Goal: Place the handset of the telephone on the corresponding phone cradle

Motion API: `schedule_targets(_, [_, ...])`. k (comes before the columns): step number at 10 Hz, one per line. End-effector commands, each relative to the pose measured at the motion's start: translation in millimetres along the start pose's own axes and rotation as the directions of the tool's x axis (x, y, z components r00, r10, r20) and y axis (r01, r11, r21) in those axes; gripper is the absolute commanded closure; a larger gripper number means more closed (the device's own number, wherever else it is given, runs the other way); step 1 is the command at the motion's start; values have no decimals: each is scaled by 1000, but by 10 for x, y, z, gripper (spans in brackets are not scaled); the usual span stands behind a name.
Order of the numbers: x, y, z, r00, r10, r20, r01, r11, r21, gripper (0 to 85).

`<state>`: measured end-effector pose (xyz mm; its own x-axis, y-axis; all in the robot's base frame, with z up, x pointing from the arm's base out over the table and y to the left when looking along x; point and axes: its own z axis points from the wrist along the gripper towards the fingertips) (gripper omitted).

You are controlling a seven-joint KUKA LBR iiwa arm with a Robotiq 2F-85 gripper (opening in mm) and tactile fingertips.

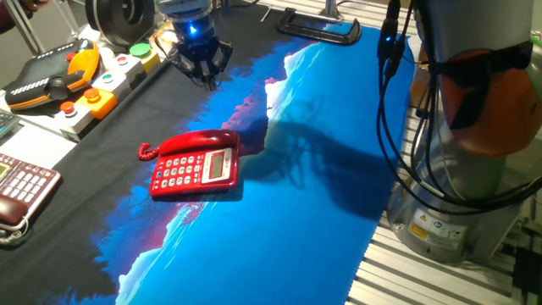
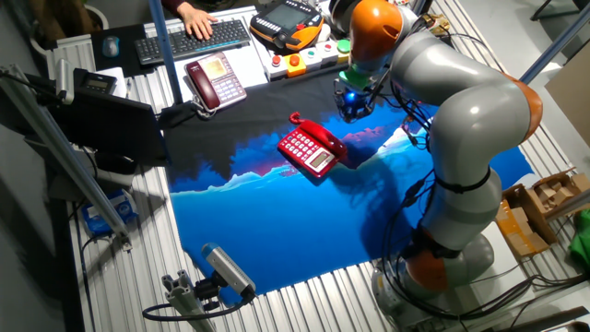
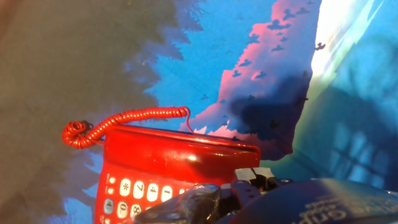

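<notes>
At the left edge of one fixed view sits a dark maroon phone [image 1: 21, 188] on white paper, with an orange-and-black teach pendant [image 1: 52, 74] above it. The other fixed view alone shows a keyboard [image 2: 189, 39] with a person's hand [image 2: 195, 18] on it.

The red telephone [image 1: 196, 169] rests on the blue-and-black printed mat [image 1: 322, 212], at about its middle. The handset [image 1: 196, 142] lies in the phone cradle [image 1: 222, 139] along the telephone's far edge, its long axis running left to right across the body. The hand view shows the coiled cord [image 3: 118, 119] clearly, curling off the handset's left end.

The gripper [image 1: 202, 66] hangs above the mat behind the telephone, empty, fingers closed.
</notes>
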<state>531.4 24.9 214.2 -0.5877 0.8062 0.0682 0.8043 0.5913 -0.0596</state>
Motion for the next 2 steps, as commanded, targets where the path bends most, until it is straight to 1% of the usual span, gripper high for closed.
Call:
schedule_targets(1, [1, 0, 2, 1000, 0, -1, 0, 1000, -1, 843])
schedule_targets(2, [-2, 0, 3, 1000, 0, 2, 0, 1000, 0, 843])
